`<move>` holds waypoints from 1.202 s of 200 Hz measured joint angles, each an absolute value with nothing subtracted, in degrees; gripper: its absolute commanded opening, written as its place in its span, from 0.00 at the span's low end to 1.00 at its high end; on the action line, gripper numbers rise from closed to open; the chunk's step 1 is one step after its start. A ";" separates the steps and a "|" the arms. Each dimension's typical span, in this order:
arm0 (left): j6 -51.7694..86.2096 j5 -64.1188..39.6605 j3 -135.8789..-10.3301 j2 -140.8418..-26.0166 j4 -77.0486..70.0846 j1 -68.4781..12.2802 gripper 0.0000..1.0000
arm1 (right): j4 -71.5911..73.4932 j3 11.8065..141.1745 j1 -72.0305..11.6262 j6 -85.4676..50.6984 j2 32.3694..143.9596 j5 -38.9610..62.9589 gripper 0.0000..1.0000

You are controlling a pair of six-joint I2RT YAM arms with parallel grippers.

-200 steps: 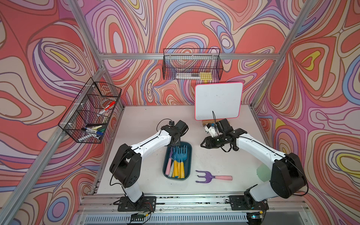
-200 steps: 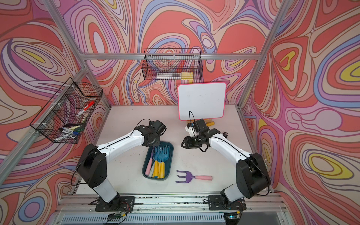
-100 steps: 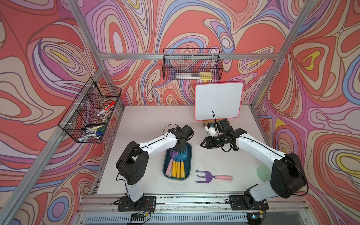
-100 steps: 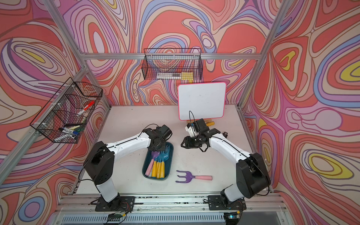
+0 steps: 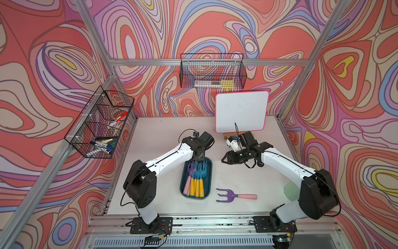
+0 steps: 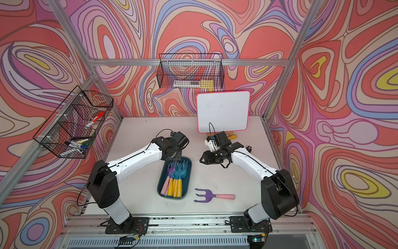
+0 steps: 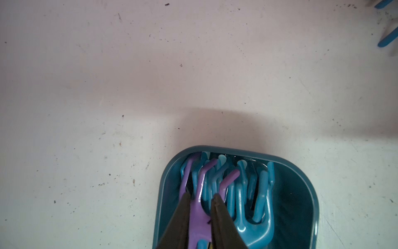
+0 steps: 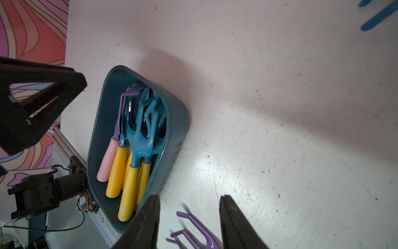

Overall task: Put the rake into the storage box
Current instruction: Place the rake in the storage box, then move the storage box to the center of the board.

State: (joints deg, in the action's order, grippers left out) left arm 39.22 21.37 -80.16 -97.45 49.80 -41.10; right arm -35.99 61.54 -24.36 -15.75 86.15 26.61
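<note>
Rake [image 7: 198, 226] lies inside the storage box [image 7: 298, 189], flanked by the left pincer [image 7: 200, 194] (grip uncertain: cannot tell); right pincer [image 8: 190, 197] stands spread.

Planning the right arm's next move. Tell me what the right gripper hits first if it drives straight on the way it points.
Probably the bare table, close beside the storage box. In the right wrist view nothing stands ahead of the right gripper before it, though depth is unclear.
</note>
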 measured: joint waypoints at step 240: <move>41.82 18.76 -73.12 -102.21 52.05 -38.79 0.00 | -36.01 61.49 -24.36 -15.66 86.15 25.96 0.50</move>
